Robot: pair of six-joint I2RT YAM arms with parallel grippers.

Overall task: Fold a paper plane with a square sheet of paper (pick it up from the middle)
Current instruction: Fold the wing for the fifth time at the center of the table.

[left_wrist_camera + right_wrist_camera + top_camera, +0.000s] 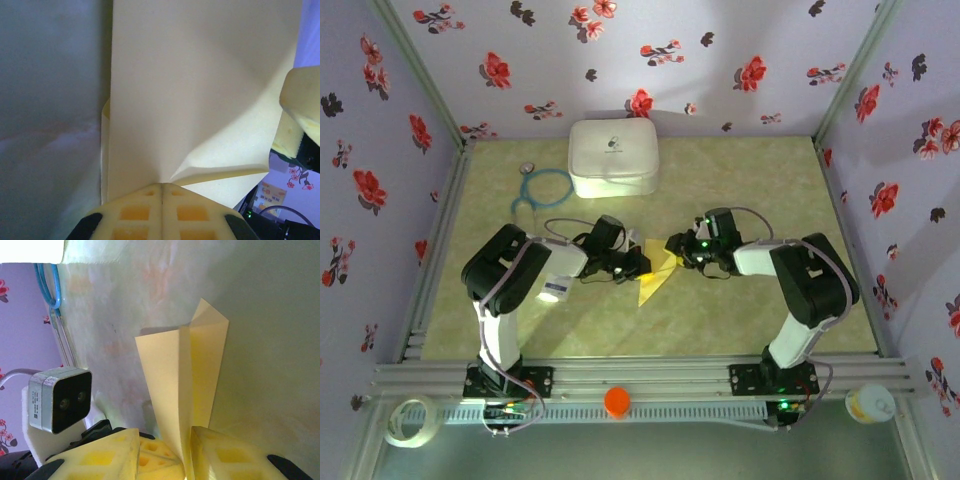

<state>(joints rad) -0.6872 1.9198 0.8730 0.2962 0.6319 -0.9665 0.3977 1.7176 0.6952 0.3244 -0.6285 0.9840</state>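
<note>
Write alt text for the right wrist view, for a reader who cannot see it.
A partly folded yellow paper, seen against a pale green table, runs down between the right gripper's parted fingers. A grey two-lens camera sits lower left; a blue tube upper left.

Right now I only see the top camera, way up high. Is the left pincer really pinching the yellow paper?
Observer: Yes. On the left wrist camera the left pincer is shut tight on the paper.
Operator: What about the right pincer?
Observer: Its wrist camera shows the right pincer with its jaws apart and the paper's edge between them.
Operator: Is the paper folded yet?
Observer: Yes. That same camera shows a crease running along it, and a pointed corner at the far end.
</note>
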